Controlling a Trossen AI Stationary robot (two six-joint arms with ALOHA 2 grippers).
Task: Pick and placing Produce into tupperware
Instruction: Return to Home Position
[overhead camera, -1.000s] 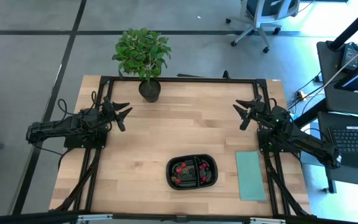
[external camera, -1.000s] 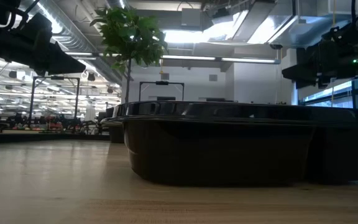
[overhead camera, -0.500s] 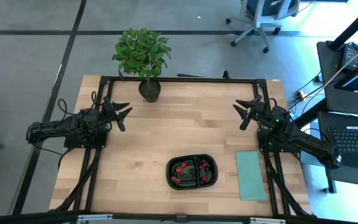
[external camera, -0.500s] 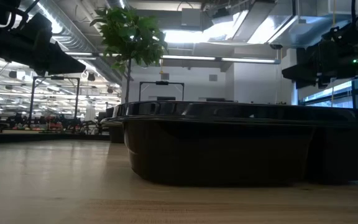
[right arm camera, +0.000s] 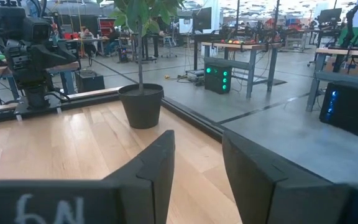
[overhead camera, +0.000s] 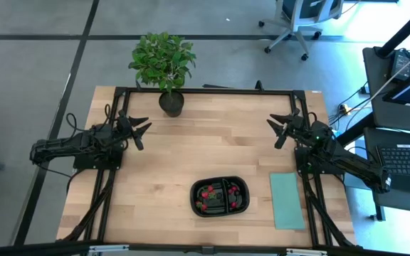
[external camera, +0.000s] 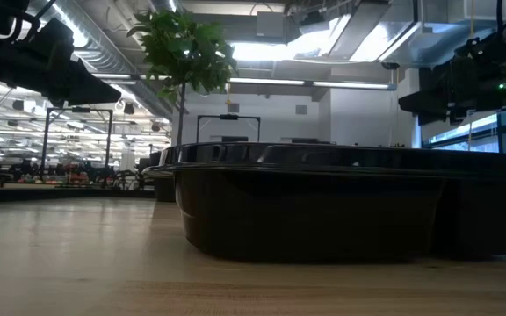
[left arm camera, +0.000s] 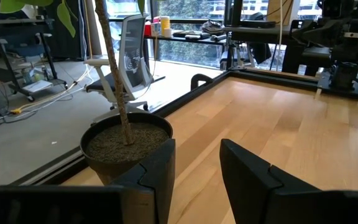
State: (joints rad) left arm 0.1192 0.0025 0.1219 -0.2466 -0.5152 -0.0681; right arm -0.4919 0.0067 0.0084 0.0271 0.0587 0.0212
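The black two-compartment tupperware (overhead camera: 220, 196) rests on its base on the wooden table near the front edge, and fills the low view as the tupperware (external camera: 341, 202). Several small red pieces of produce (overhead camera: 208, 192) lie inside it. My left gripper (overhead camera: 142, 131) hovers open by the table's left edge, level, with nothing between its fingers (left arm camera: 197, 168). My right gripper (overhead camera: 276, 130) hovers open by the right edge, its fingers (right arm camera: 197, 162) holding nothing too. Both stand well away from the tupperware.
A leafy potted plant (overhead camera: 166, 71) stands at the table's far edge, left of centre, close to my left gripper. A flat pale teal rectangle (overhead camera: 287, 200) lies right of the tupperware. A black frame (overhead camera: 205, 91) borders the table. Bare wood spans the middle.
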